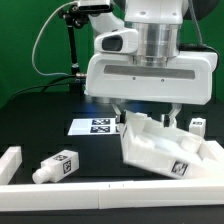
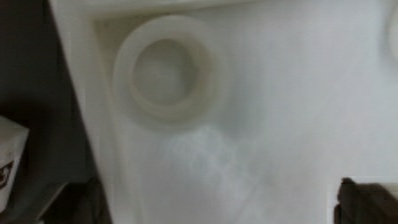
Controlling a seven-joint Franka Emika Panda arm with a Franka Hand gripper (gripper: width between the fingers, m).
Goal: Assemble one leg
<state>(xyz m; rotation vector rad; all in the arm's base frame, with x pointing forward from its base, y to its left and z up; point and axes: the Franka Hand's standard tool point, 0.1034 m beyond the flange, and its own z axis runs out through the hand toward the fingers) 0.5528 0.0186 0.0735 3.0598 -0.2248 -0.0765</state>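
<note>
A leg [image 1: 57, 168], a stubby white peg with square tags, lies on its side on the black table at the exterior view's lower left. Another leg [image 1: 196, 125] stands at the exterior view's right. My gripper [image 1: 148, 118] hangs over the large white tray-like part [image 1: 165, 148], which sits tilted, one edge raised. In the wrist view that part [image 2: 214, 140] fills the picture, with a round socket [image 2: 173, 78] in it. The dark fingertips [image 2: 370, 200] stand on either side of it, wide open. Neither leg is in the gripper.
The marker board [image 1: 98, 126] lies behind the tray-like part. A long white bar [image 1: 100, 195] runs along the front edge, and another bar [image 1: 10, 160] stands at the exterior view's left. A tagged white piece [image 2: 9, 150] shows at the wrist view's edge.
</note>
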